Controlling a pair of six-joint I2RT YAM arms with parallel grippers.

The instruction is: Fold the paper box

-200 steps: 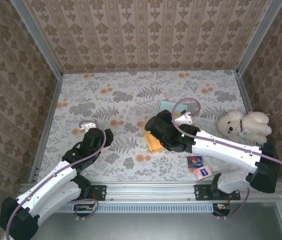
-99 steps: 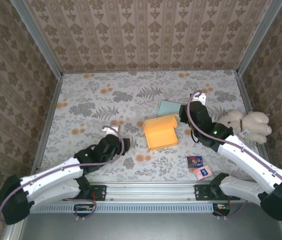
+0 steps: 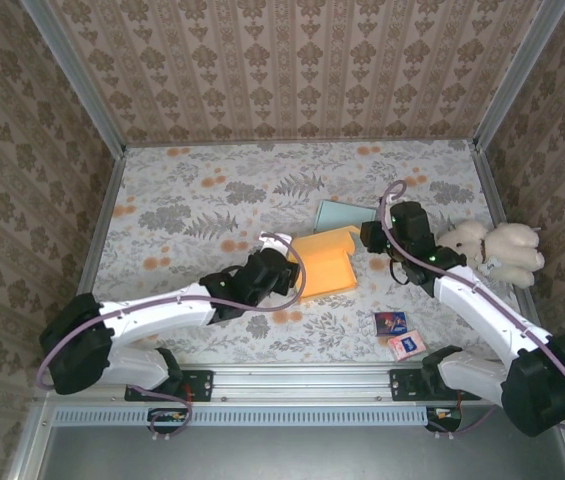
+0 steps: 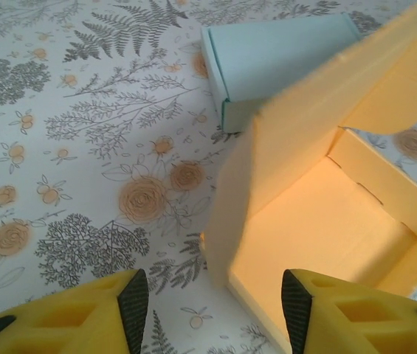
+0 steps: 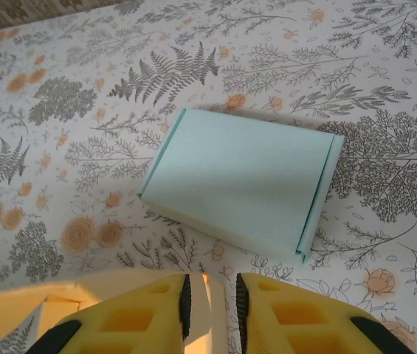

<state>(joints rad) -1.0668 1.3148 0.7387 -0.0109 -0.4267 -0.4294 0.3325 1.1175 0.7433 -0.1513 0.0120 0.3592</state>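
Note:
The orange paper box [image 3: 324, 265] lies open-topped in the middle of the table, its walls and flaps standing up. My left gripper [image 3: 288, 276] is at its left side, open; in the left wrist view the box's left wall [image 4: 267, 169] stands just ahead of the gap between the fingers of that gripper [image 4: 215, 313]. My right gripper [image 3: 370, 240] is at the box's far right corner. In the right wrist view it [image 5: 212, 302] is part open around a thin upright orange flap [image 5: 209, 313] of the box.
A closed light-blue box [image 3: 338, 212] [image 5: 241, 181] [image 4: 274, 59] lies just behind the orange one. A white teddy bear [image 3: 492, 252] sits at the right wall. Two small picture cards [image 3: 392, 322] [image 3: 407, 345] lie at the front right.
My left arm has swung right, up to the box's left side. My right arm drew back off the box to its far right corner and its jaws narrowed around the flap.

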